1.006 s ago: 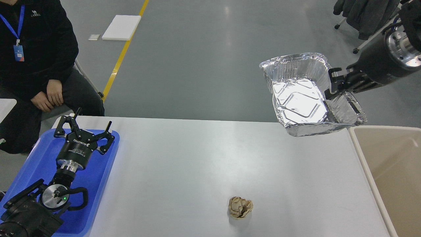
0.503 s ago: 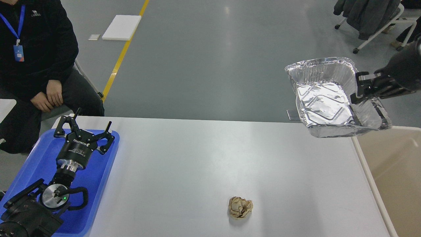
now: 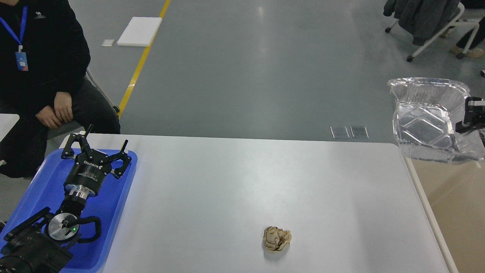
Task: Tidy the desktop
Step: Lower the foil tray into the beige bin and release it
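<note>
The white desktop [image 3: 235, 189] fills the middle of the head view. A crumpled brown paper ball [image 3: 277, 239] lies on it near the front. My left gripper [image 3: 97, 149] is open and empty, hovering over the blue tray [image 3: 34, 193] at the left. My right gripper [image 3: 470, 119] is at the far right edge, shut on the rim of a crinkled foil tray [image 3: 426, 121], holding it in the air above the beige bin [image 3: 451, 204]. Most of the right arm is out of view.
A seated person in black [image 3: 41, 64] is at the back left, close to the table corner. A chair with clothes [image 3: 424, 22] stands on the floor at the back right. A white board [image 3: 139, 31] lies on the floor.
My right gripper has carried the foil tray rightward, from over the table's far right corner to above the beige bin. The left arm and the paper ball have not moved.
</note>
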